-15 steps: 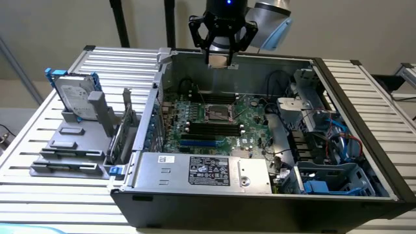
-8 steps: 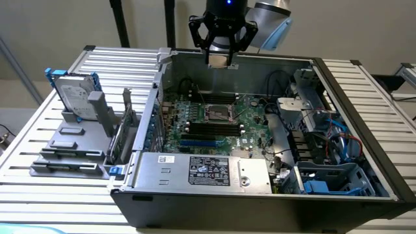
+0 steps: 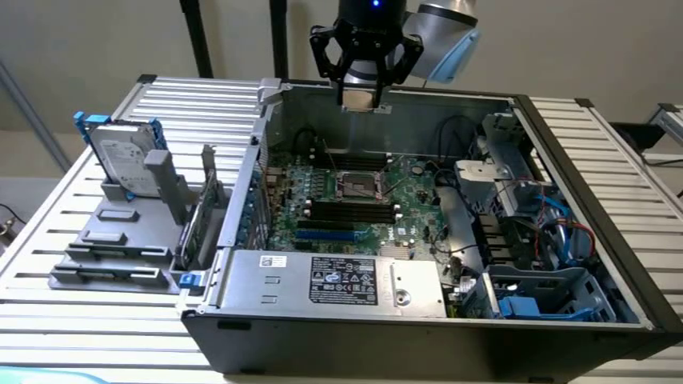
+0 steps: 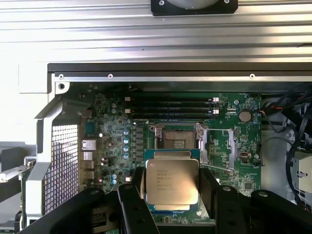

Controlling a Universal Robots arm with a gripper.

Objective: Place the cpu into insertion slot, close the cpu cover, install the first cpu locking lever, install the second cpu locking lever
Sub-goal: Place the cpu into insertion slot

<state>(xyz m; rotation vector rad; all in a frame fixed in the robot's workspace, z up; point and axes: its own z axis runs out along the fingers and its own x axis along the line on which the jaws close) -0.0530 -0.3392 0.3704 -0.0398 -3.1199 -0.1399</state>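
Hand (image 3: pixel 362 104) hung over the open computer case (image 3: pixel 427 340), up above board level and well clear of everything inside. Hand was closed partway, clamped on the cpu (image 3: pixel 361 97). The chip sat between the two dark fingers (image 4: pixel 136 192), gripped by opposite edges. Its silvery-beige face was turned toward the wrist camera, with printed lettering visible. A thin green edge showed beyond the metal top.

Insertion slot (image 3: pixel 361 186) lay on the green circuit board (image 3: pixel 414 188) inside the case, below the hand. Cpu and slot were well apart, with no contact. The slot's dark centre was exposed, with a metal rim round it. In the wrist view the slot lay just beyond the held chip's edge, between the chip and the long black memory sticks (image 4: pixel 170 105).

Case rested on a slatted metal table (image 3: pixel 64 248). A hard drive (image 3: pixel 120 160) stood upright in a grey holder (image 3: pixel 112 240) outside the case, at the exterior view's left.
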